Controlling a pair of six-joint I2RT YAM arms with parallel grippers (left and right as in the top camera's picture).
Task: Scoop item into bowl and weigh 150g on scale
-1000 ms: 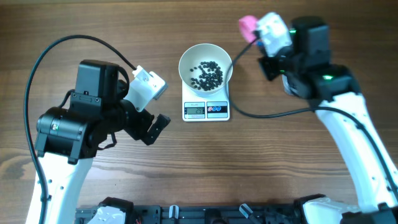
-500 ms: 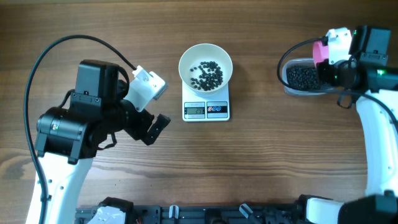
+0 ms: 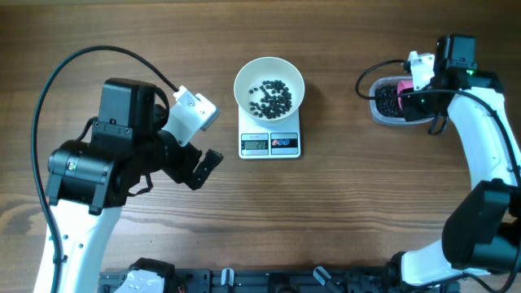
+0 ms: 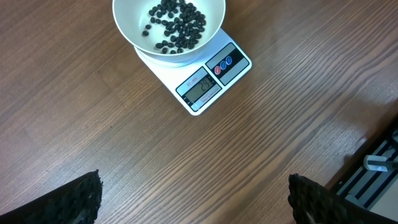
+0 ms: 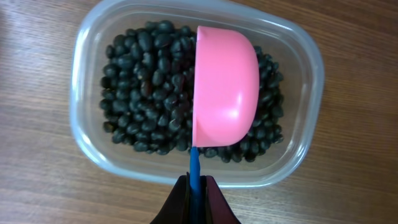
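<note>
Some black beans [image 3: 273, 95] are lying in the white bowl [image 3: 269, 72], which is sitting on the scale [image 3: 270, 144] mid-table. At far right, the right gripper [image 3: 409, 89] is hovering over the clear tub [image 3: 380, 114].

In the left wrist view, the left gripper [image 4: 196, 200] is standing wide apart, with the scale beyond it.

In the right wrist view, the right gripper is pinching together on the blue handle [image 5: 195, 165] of the pink scoop [image 5: 225, 87], over the tub's beans.

The wooden table [image 3: 342, 212] bears the white scale [image 3: 269, 144] near its middle and a clear tub [image 5: 81, 112] far right.

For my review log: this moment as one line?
right gripper shut on pink scoop over bean tub | left gripper open | bowl on scale
</note>
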